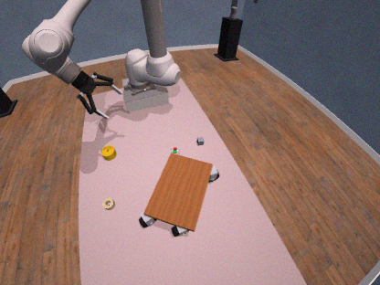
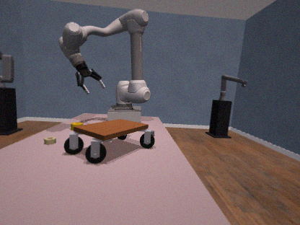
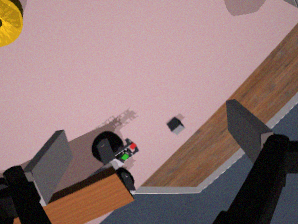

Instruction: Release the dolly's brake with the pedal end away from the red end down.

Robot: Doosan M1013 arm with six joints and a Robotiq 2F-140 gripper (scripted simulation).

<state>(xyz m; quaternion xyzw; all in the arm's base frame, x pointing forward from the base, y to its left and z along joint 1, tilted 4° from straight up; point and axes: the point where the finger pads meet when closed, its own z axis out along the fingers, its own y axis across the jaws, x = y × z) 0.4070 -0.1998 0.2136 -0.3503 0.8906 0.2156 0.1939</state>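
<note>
The dolly (image 1: pixel 181 191) (image 2: pixel 111 129) (image 3: pixel 83 203) has a brown wooden deck on several black casters and stands on the pink mat (image 1: pixel 137 247) (image 2: pixel 119 184) (image 3: pixel 147 50). The brake pedal (image 1: pixel 175 150) (image 3: pixel 127 152), red and green, sticks out at the dolly's far corner caster. My gripper (image 1: pixel 110 101) (image 2: pixel 93 85) (image 3: pixel 146 130) is open and empty. It hangs high in the air, well left of and behind the dolly, with nothing between its fingers.
A yellow roll (image 1: pixel 109 152) (image 2: pixel 76 125) (image 3: pixel 8 16) and a pale tape ring (image 1: pixel 108 203) (image 2: pixel 50 140) lie on the mat left of the dolly. A small grey cube (image 1: pixel 200 141) (image 3: pixel 174 124) lies beyond the pedal. The arm's base (image 1: pixel 147 98) (image 2: pixel 124 113) stands at the mat's far end; black pedestals (image 2: pixel 220 120) stand at the room's edges.
</note>
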